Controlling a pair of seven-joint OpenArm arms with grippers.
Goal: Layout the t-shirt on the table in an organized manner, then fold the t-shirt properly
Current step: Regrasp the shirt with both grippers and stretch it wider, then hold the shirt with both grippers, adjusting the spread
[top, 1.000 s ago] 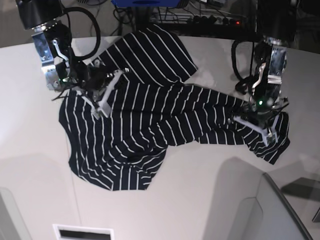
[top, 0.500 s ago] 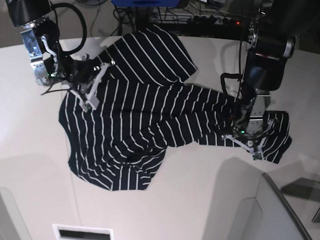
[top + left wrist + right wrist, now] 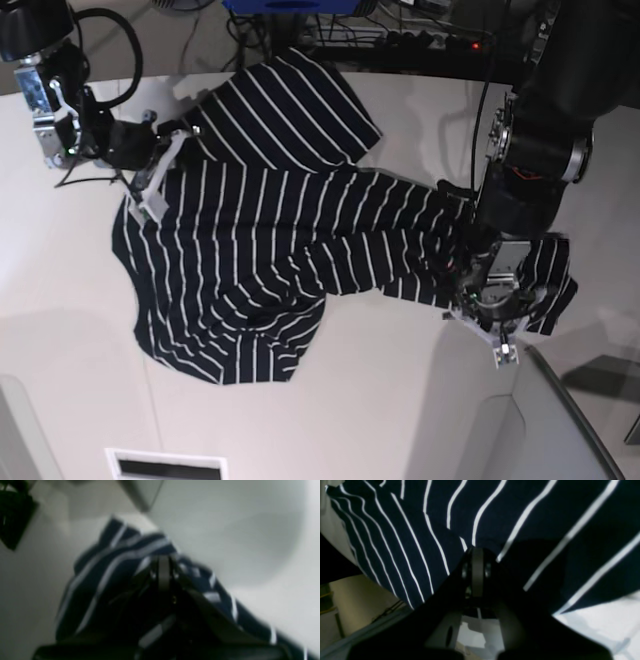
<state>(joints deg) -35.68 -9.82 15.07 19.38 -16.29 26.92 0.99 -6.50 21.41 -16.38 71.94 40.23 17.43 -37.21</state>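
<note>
The t-shirt [image 3: 270, 250], dark navy with thin white stripes, lies rumpled across the white table [image 3: 60, 330], one part folded up toward the back. At the shirt's left edge in the base view, my right gripper [image 3: 150, 192] is shut on the fabric. The right wrist view shows its shut tips [image 3: 477, 553] pinching the striped t-shirt [image 3: 425, 537] above the table [image 3: 595, 620]. My left gripper [image 3: 498, 342] is shut on the shirt's right end near the front. In the blurred left wrist view its tips [image 3: 163, 563] sit in bunched t-shirt [image 3: 112, 580] over the table [image 3: 250, 530].
Cables and a power strip [image 3: 410, 40] run behind the table's back edge, beside a blue object [image 3: 290, 5]. A grey angled panel [image 3: 570, 420] stands at the front right, and a slotted white box [image 3: 165, 465] at the bottom. A dark object [image 3: 12, 517] shows at the upper left.
The right gripper has drawn the shirt's left edge further left and back. The left gripper has dragged the right end toward the front of the table, stretching the shirt.
</note>
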